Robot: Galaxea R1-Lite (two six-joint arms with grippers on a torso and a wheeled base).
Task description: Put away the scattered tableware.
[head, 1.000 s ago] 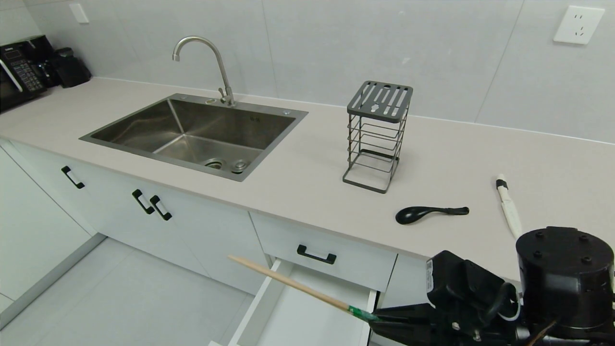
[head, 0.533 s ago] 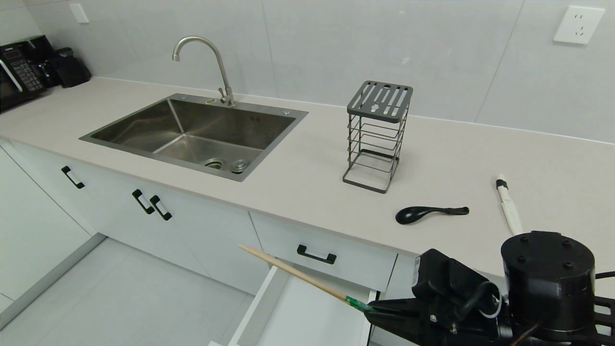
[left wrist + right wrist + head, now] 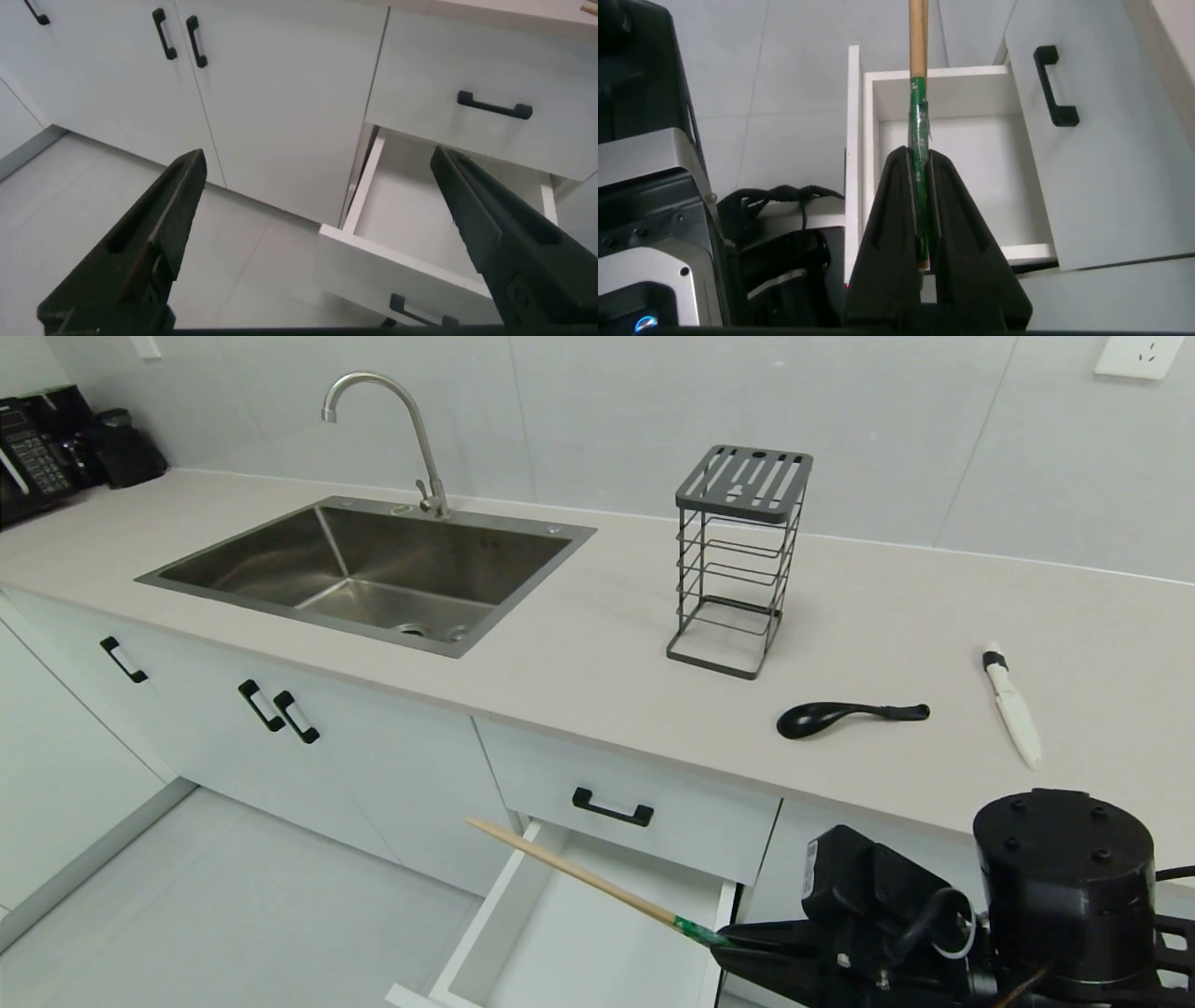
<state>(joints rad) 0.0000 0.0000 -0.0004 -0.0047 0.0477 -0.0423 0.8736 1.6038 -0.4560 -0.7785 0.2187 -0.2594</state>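
My right gripper (image 3: pixel 738 947) is shut on the green-taped end of a wooden chopstick (image 3: pixel 579 877), low at the front right. The stick slants up and to the left over the open white drawer (image 3: pixel 560 961). In the right wrist view the chopstick (image 3: pixel 917 37) runs out from between the closed fingers (image 3: pixel 895 187) of that gripper (image 3: pixel 918 163), above the drawer (image 3: pixel 971 177). A black spoon (image 3: pixel 822 717) and a white knife with a black band (image 3: pixel 1013 705) lie on the countertop (image 3: pixel 607 681). My left gripper (image 3: pixel 318 243) is open and holds nothing, facing the drawer (image 3: pixel 439 215).
A dark wire utensil rack (image 3: pixel 742 560) stands on the counter behind the spoon. A steel sink (image 3: pixel 373 574) with a tap lies to the left. Closed cabinet doors with black handles (image 3: pixel 275 709) and a closed upper drawer (image 3: pixel 611 807) sit beneath the counter.
The head camera has shifted, so the whole scene sits differently. My right gripper has moved a little left with the chopstick, whose tip has moved slightly right.
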